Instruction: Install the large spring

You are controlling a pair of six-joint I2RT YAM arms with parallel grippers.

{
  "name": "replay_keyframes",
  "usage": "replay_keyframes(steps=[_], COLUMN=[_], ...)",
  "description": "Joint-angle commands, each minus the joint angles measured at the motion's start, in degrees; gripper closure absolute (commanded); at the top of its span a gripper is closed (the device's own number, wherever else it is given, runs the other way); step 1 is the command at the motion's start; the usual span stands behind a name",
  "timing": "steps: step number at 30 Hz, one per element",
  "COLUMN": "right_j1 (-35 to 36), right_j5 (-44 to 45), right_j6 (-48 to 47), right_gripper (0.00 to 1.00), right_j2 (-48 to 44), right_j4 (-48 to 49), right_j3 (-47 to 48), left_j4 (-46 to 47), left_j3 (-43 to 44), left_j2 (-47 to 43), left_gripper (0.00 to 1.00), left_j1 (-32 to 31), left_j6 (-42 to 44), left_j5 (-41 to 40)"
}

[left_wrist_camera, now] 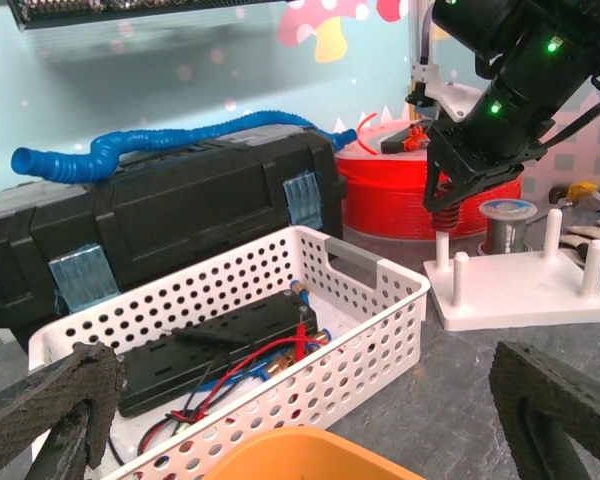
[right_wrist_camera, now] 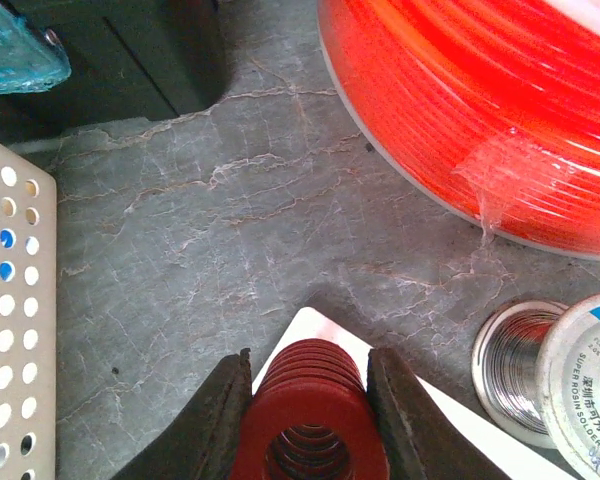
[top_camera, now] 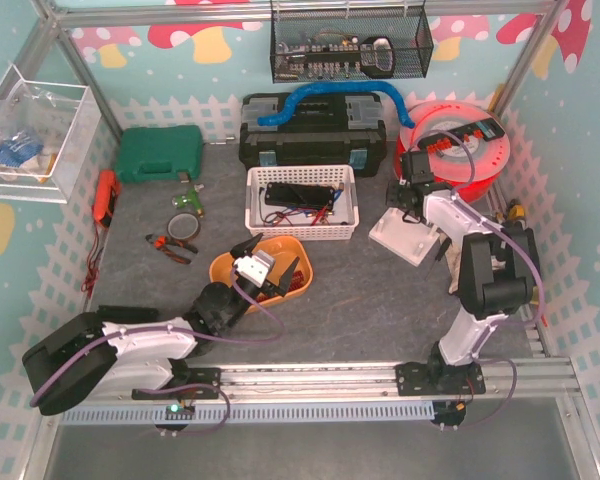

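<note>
While the right gripper (right_wrist_camera: 310,405) clamps the large spring (right_wrist_camera: 308,440) at bottom centre of its wrist view, the white peg base (left_wrist_camera: 525,300) lies just beneath. Mid-install, I'd judge: next, lower it down the peg (left_wrist_camera: 442,250) and let go. The left gripper (left_wrist_camera: 300,425) gapes wide.

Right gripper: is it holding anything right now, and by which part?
Yes. The right gripper holds the red spring, pinched across its coiled sides between both fingers, above the white peg base. The left gripper is open, holding nothing.

Red spring (right_wrist_camera: 310,425) cut by bottom edge; white base (right_wrist_camera: 305,330) mostly hidden behind it.
</note>
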Motion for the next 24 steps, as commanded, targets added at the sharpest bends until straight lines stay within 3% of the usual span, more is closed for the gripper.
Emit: replay_keyframes(steps=[1, 5, 10, 24], right_j1=[-0.13, -0.18, -0.31, -0.32], right_j5=[0.14, 0.79, 0.35, 1.17], right_j6=[-0.76, -1.22, -1.45, -0.66], right_gripper=[1.0, 1.0, 0.9, 0.47], right_j2=[1.08, 2.51, 4.64, 4.68], right_j4=[-0.1, -0.1, -0.45, -3.26], right_j3=[2.3, 3.0, 3.95, 5.49], left_j4=[-0.89, -0.77, -0.76, -0.68], left_j3=[1.21, 1.3, 1.39, 1.48], left_j2=[-0.43, -0.14, 0.05, 0.31], left_gripper=[0.01, 0.01, 0.01, 0.01], left_j1=[-0.05, -0.05, -0.05, -0.03], left_j6=[0.14, 0.22, 0.31, 0.37], left_j5=[0.77, 0.77, 0.77, 0.42])
